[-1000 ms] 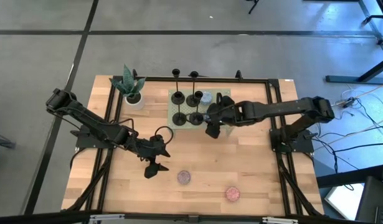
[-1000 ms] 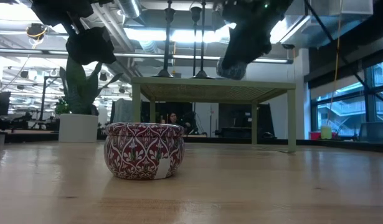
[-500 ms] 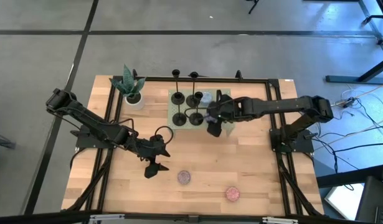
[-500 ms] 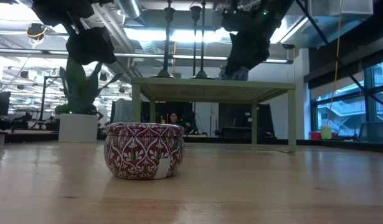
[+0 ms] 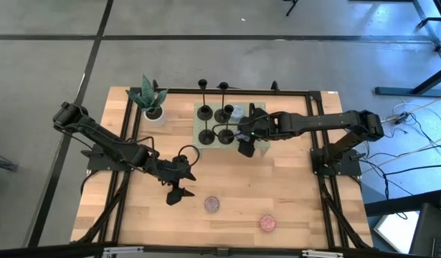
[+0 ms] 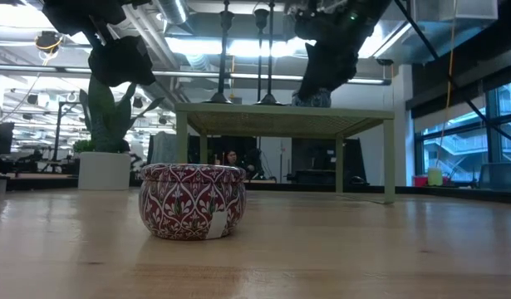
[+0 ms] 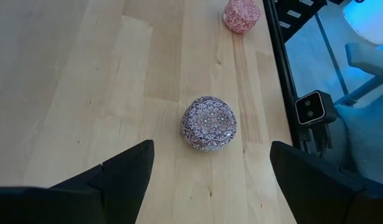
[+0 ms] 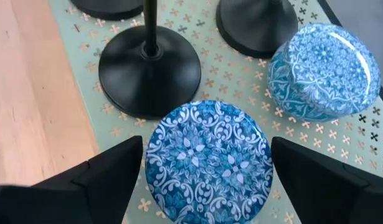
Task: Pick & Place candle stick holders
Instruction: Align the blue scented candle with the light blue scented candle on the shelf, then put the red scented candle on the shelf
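The black candle stick holders [image 5: 206, 136] stand on their round bases on a pale green perforated stand [image 5: 201, 122] at the table's far middle. One base [image 8: 149, 71] with its thin stem shows close ahead in the right wrist view. My right gripper [image 5: 244, 147] is open over the stand's right end, with a blue patterned tin [image 8: 207, 155] lying flat between its fingers. A second blue tin [image 8: 322, 68] lies beside it. My left gripper [image 5: 178, 189] hangs open and empty above the table's near middle, to the left of a speckled mauve puck [image 7: 208, 122]. My right gripper comes slanting down from the table's right. Its fingers [image 8: 110, 177] stand close on either side of the blue tin's rim [image 8: 152, 158]. I cannot tell whether they touch it. The tin rests flat on the green stand.
A potted green plant [image 5: 150, 100] stands at the far left. A pink puck [image 5: 267, 223] and the mauve puck [image 5: 211, 204] lie near the front edge. The low view shows a red patterned tin [image 6: 193, 212] close up. Bare wood lies between the stand and the pucks.
In the low view the blue tin, which sat tilted at my right gripper's tip a second ago, now rests level on the green stand's top. The right gripper has rolled slightly above it. My left arm has kept still.
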